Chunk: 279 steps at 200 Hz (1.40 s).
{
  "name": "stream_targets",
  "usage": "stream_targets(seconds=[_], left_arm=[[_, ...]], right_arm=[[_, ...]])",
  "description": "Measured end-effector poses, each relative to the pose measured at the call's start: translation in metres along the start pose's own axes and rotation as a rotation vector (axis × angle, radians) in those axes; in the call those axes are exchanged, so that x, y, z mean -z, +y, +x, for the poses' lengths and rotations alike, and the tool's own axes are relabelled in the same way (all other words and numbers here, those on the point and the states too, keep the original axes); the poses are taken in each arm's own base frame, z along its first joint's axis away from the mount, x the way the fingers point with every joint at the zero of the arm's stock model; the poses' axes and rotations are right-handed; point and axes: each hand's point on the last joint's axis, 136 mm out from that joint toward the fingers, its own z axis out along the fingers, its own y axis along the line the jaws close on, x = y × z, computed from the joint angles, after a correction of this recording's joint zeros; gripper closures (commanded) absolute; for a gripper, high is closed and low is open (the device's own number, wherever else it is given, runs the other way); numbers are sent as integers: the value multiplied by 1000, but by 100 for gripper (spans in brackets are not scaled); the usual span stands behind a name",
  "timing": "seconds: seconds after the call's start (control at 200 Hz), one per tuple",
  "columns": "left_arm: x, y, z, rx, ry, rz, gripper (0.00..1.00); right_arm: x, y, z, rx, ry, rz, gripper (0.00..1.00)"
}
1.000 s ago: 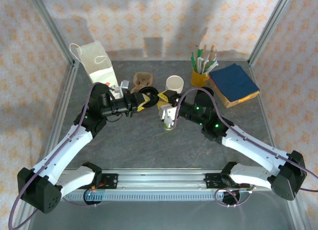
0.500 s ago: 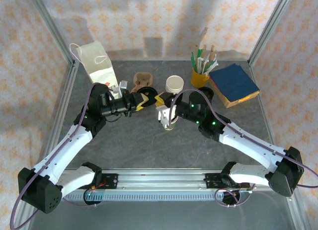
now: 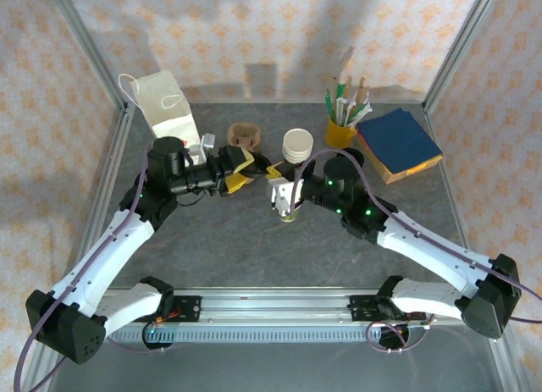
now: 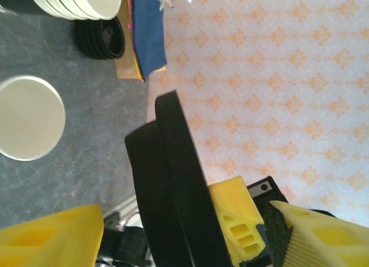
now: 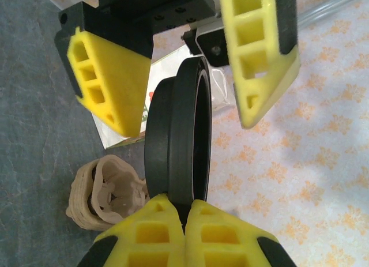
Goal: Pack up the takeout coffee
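The black lid (image 5: 176,134) is held roughly level in the air, and my right gripper (image 5: 184,224) is shut on its right-hand rim. My left gripper (image 5: 184,76) is open, one yellow finger (image 5: 109,82) on each side of the lid and clear of it. From the left wrist the lid (image 4: 173,186) crosses the space between my left gripper (image 4: 181,221) fingers. Below on the table stands the lidless pale cup (image 4: 27,117) of the takeout coffee (image 3: 289,212), partly under the right gripper (image 3: 274,179). The left gripper (image 3: 246,169) is just left of the lid (image 3: 268,166).
A white paper bag (image 3: 169,104) stands at the back left, with a brown pulp cup carrier (image 3: 246,136) beside it. A stack of white cups (image 3: 297,145), a yellow cup of sticks (image 3: 340,131), spare black lids (image 4: 101,37) and blue napkins (image 3: 398,142) sit at the back right.
My left gripper has opened off the lid and drawn back slightly to the left. My right gripper has closed on the lid's rim and now carries it.
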Motion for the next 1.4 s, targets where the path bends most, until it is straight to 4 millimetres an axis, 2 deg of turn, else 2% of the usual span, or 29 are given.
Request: stream_targets(seconds=[0.215,0.305,0.41,0.521,0.641,0.716,0.786,0.891,1.051,1.271,1.396], left_arm=[[26,-22,-28,-158,-199,-93,12],[46,-27,-38,-244,-317,-126,14],[67,-30,-43,-333,-430,-126,15],[71,-14,-45,-377,-477,-137,18],[56,13,-51,-390,-465,-176,20],[44,36,-55,-394,-446,-215,21],[38,52,-54,-400,-434,-237,21],[31,63,-51,-417,-421,-234,20],[22,62,-45,-439,-402,-200,20],[10,67,-43,-434,-379,-198,20],[9,67,-42,-427,-378,-192,20]], right_arm=[[16,-2,0,-218,24,-1,100],[19,-3,5,-419,68,1,100],[22,-18,10,-706,133,41,100],[23,-36,16,-1013,151,70,100],[28,-36,49,-1369,198,68,100],[33,-27,72,-1580,219,62,100],[39,-10,93,-1784,240,44,100],[45,23,113,-2041,293,-7,100],[47,59,109,-2277,337,-131,100],[48,87,109,-2425,363,-206,100],[47,96,112,-2461,374,-219,100]])
